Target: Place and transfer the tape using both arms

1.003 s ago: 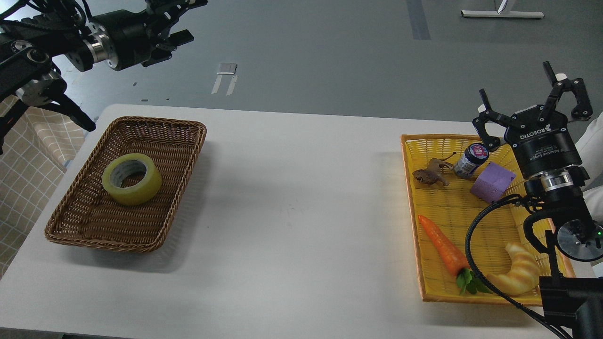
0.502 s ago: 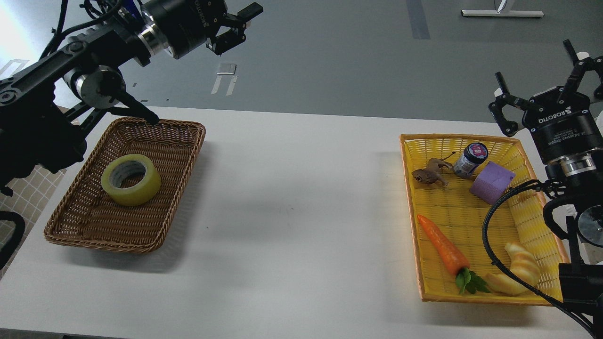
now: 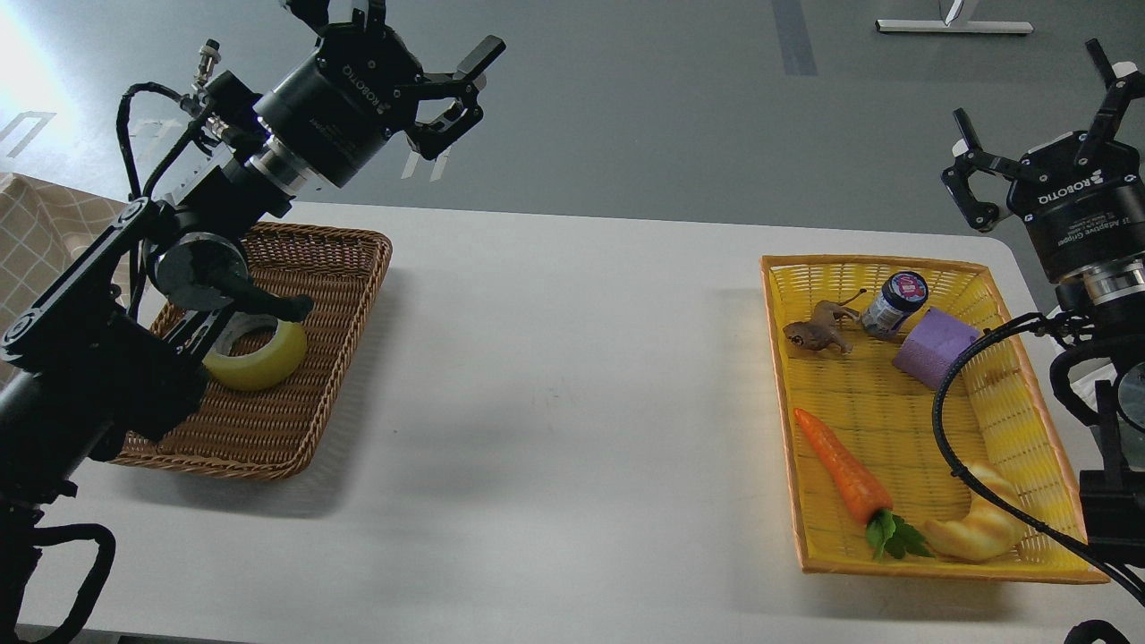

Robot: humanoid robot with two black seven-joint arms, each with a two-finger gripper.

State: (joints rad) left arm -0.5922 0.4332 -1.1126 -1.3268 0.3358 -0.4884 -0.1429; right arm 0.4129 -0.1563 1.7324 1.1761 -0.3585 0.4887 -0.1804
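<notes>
Both claws, left (image 3: 420, 67) and right (image 3: 1042, 121), are hanging spread wide and empty while we are eyeing the tape (image 3: 259, 353) lying flat in our nine-o'clock basket (image 3: 344, 286): probably light, stiff, slick, best pinched across its wall.

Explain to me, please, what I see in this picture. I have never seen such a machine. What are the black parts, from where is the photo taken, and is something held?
The photo is taken from the robot's own head, looking forward and down at a white table. The black parts are its two arms. Each ends in a gripper, a claw for grasping: the left gripper and the right gripper. Both are raised, open and hold nothing.

At the left stands a brown wicker basket with the tape, a yellow roll, partly hidden behind the left arm. At the right stands a yellow tray with a toy carrot, a croissant, a purple block, a small jar and a brown animal figure.
</notes>
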